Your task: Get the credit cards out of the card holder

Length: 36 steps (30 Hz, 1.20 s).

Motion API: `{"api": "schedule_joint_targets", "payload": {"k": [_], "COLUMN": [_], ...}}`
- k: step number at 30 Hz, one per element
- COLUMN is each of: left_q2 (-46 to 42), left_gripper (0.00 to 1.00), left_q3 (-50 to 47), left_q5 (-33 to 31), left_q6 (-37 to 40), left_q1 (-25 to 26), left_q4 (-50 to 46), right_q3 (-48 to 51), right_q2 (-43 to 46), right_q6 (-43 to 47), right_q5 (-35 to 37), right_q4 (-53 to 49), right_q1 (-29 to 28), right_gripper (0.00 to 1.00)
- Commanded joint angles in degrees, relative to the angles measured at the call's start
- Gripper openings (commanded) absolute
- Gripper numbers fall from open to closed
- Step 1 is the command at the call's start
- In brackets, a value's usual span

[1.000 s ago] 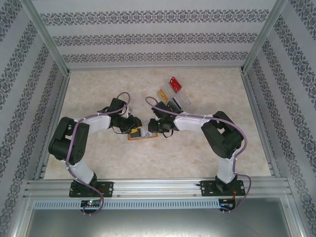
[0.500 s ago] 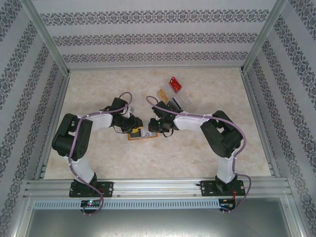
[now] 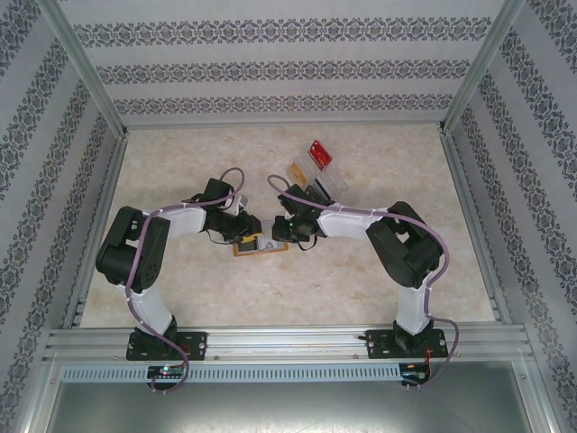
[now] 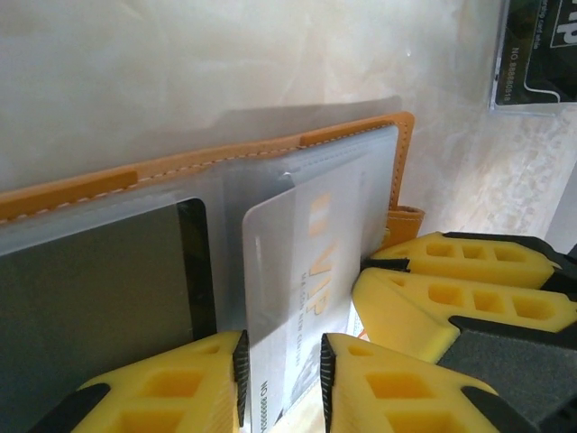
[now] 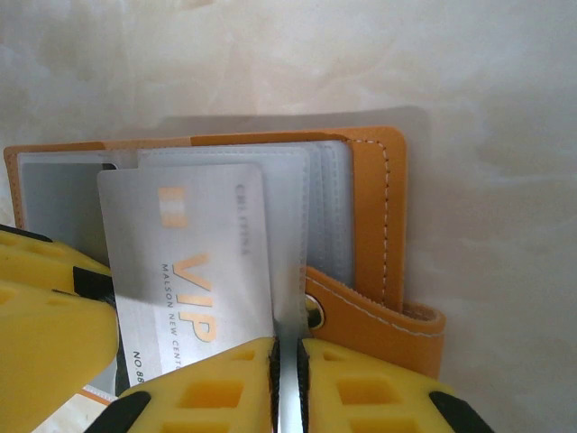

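Observation:
The orange-tan card holder point(image 3: 261, 249) lies open on the table between both grippers. A grey VIP credit card point(image 5: 189, 262) sticks partway out of a see-through pocket. My right gripper point(image 5: 287, 356) is shut on the thin edge of a pocket page, beside the snap tab point(image 5: 361, 316). In the left wrist view, my left gripper point(image 4: 281, 352) stands over the same credit card point(image 4: 297, 262) with a narrow gap between its jaws. I cannot tell if its pads touch the card. A dark credit card point(image 4: 90, 289) sits in the neighbouring pocket. From above, left gripper point(image 3: 245, 236) and right gripper point(image 3: 288, 236) nearly meet.
A clear plastic tray point(image 3: 326, 185) holding cards stands just behind the right gripper, with a red card point(image 3: 319, 153) at its far end. A black card point(image 4: 541, 45) shows at the top right of the left wrist view. Patterned walls enclose the table.
The left arm's elbow has swung slightly to the right. Both grippers have stayed at the card holder, which has not moved.

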State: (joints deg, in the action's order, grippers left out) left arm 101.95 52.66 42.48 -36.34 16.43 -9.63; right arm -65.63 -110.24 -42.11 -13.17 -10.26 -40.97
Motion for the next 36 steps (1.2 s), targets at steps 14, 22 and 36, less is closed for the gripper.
{"api": "schedule_joint_targets", "payload": {"k": [14, 22, 36], "left_q2": [0.8, -2.0, -18.0], "left_gripper": [0.16, 0.00, 0.00], "left_q3": [0.5, 0.7, -1.5], "left_q5": [0.7, -4.5, -18.5], "left_q6": [4.8, 7.8, 10.3], "left_q1": [0.0, -0.1, -0.2], "left_q4": [1.9, -4.2, -17.5], "right_q3": [2.2, 3.4, 6.2], "right_q2": [-2.1, -0.9, 7.6], "right_q6": [-1.5, -1.9, -1.6], "right_q5": [0.1, 1.9, -3.5], "right_q4": [-1.6, -1.4, 5.2], "right_q1": [0.2, 0.4, 2.1], "right_gripper": [0.16, 0.15, 0.30]}}
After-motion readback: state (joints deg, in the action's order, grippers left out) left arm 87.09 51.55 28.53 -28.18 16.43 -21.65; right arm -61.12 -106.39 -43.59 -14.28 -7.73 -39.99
